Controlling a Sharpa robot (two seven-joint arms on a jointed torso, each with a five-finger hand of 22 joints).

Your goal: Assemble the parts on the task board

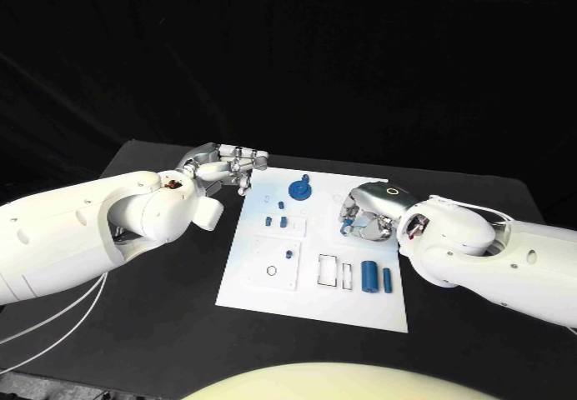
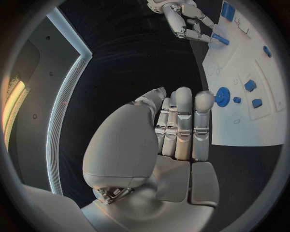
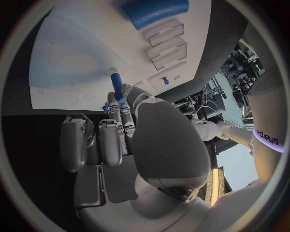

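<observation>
The white task board [image 1: 315, 287] lies in the middle of the black table. On it are a blue gear [image 1: 301, 193], four small blue pieces [image 1: 275, 222] and two blue cylinders [image 1: 378, 277]. My right hand [image 1: 367, 215] hovers over the board's right side and pinches a thin blue peg [image 3: 116, 83] between thumb and fingers. The left wrist view shows that peg [image 2: 220, 39] above the board [image 2: 241, 125]. My left hand [image 1: 228, 169] is at the board's far left corner, fingers straight and side by side [image 2: 181, 121], holding nothing, close to the gear [image 2: 222, 95].
Bare black table [image 1: 157, 333] surrounds the board on all sides. Empty rectangular recesses [image 1: 328, 271] sit beside the cylinders. A large blue cylinder [image 3: 154, 12] lies nearer me than my right hand's fingers.
</observation>
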